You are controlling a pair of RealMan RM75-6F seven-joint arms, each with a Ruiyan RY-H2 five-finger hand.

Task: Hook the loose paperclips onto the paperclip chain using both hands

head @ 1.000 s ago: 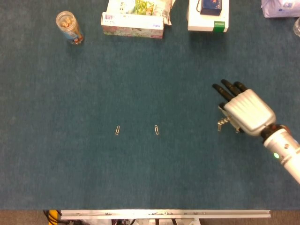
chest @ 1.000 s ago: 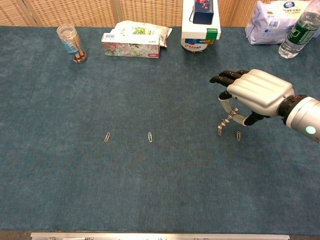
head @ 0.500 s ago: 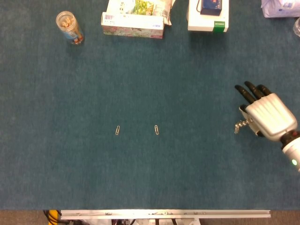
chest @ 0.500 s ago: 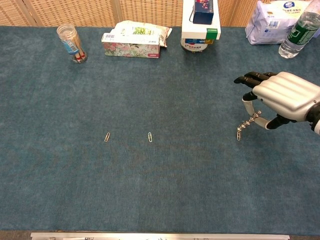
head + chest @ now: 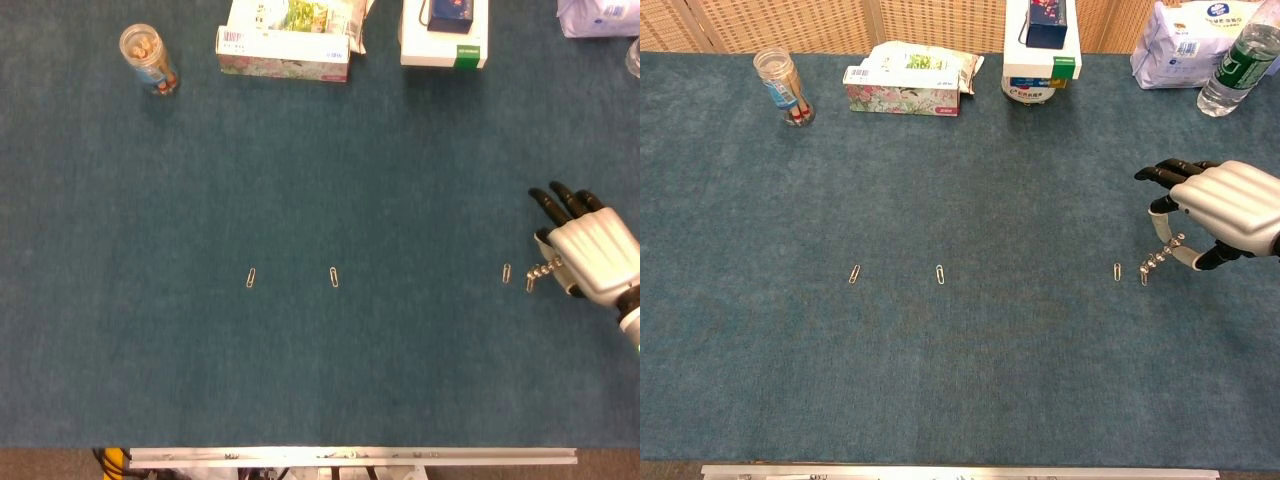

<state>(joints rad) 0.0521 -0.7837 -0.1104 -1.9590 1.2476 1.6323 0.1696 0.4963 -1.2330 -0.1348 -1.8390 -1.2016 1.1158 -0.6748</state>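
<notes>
Carrying the paperclip chain (image 5: 1158, 262) in my right hand (image 5: 1225, 205), I drift to the frame's right edge, uncovering a loose paperclip (image 5: 1117, 270) just left of it, still unhooked.

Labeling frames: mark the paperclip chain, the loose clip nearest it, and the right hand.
paperclip chain (image 5: 1157, 261), chest view, mid-chain
loose clip (image 5: 1117, 271), chest view, its middle
right hand (image 5: 592, 252), head view, back of hand

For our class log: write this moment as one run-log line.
right hand: holds paperclip chain | left hand: not in view | loose paperclips: three on table
</notes>
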